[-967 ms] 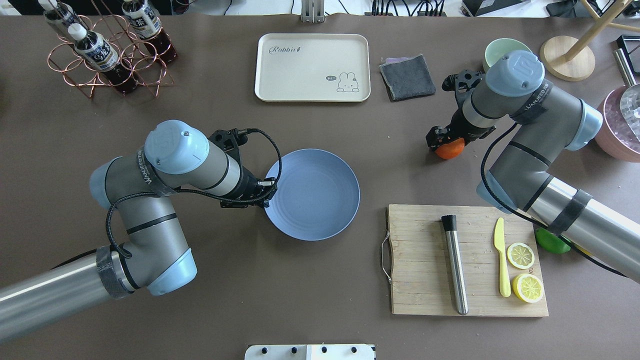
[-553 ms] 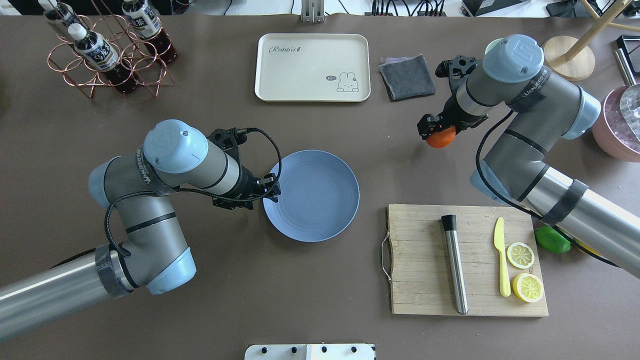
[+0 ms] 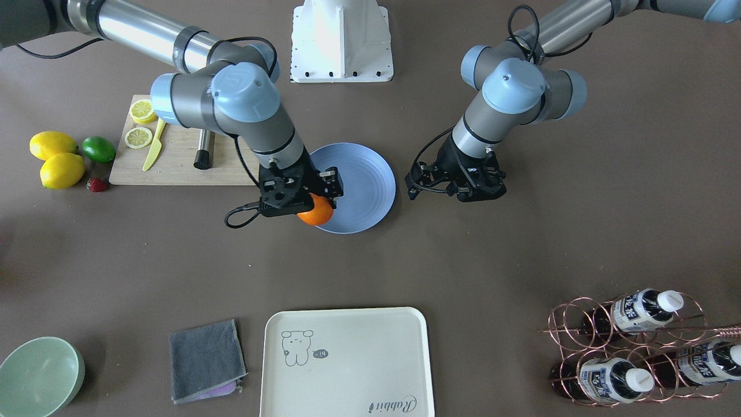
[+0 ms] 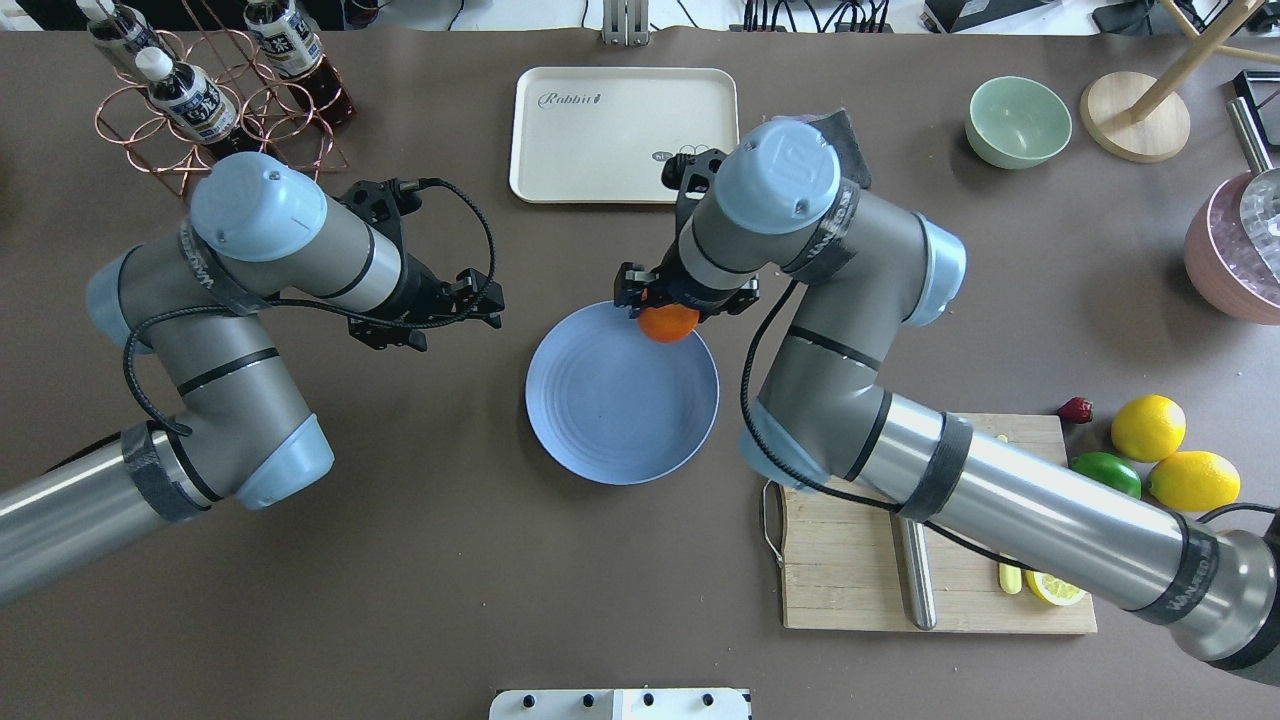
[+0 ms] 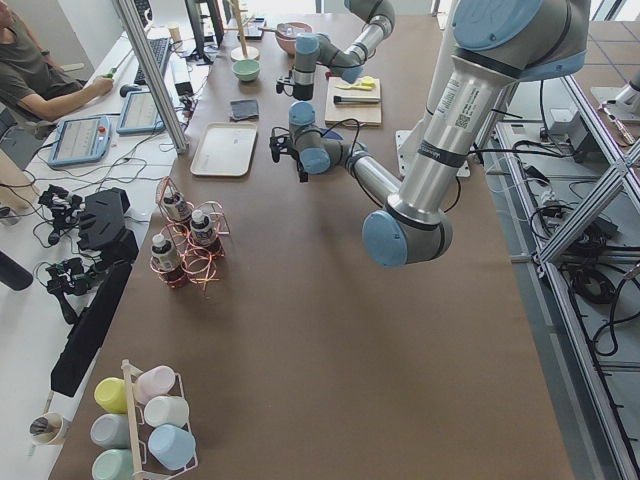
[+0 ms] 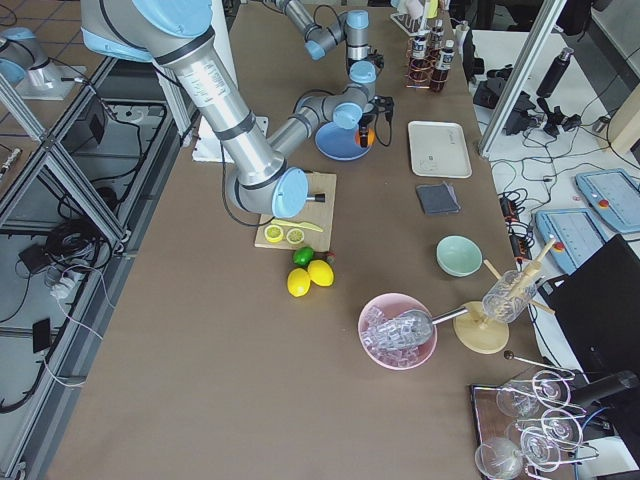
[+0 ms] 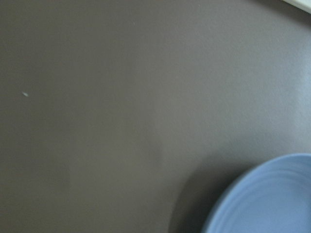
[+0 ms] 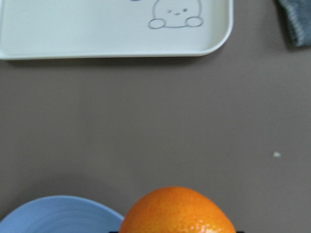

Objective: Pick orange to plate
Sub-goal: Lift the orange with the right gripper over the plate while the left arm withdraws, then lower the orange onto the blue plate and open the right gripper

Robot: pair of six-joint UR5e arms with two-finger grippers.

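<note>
The orange (image 4: 668, 323) is a small bright fruit hanging over the far rim of the periwinkle-blue plate (image 4: 610, 420), with my right gripper (image 4: 668, 306) shut on it. From the front, the orange (image 3: 315, 211) overlaps the plate (image 3: 365, 174) at its edge under the right gripper (image 3: 308, 198). The right wrist view shows the orange (image 8: 177, 211) at the bottom, with the plate (image 8: 53, 213) rim beside it. My left gripper (image 4: 488, 304) hovers left of the plate, apart from it, and looks open and empty. A slice of the plate (image 7: 272, 199) shows in the left wrist view.
Beyond the plate lies a cream tray (image 4: 600, 130). A pale green bowl (image 4: 1018, 120) and a pink bowl (image 4: 1235, 250) sit far right. The cutting board (image 4: 850, 560), two lemons (image 4: 1148, 427), a lime (image 4: 1105, 473) and a strawberry (image 4: 1075, 408) lie near right. A bottle rack (image 4: 210, 100) stands far left.
My right arm has carried the orange leftward from the table's right side to the plate's far rim. The left gripper has drawn back from the plate's left rim.
</note>
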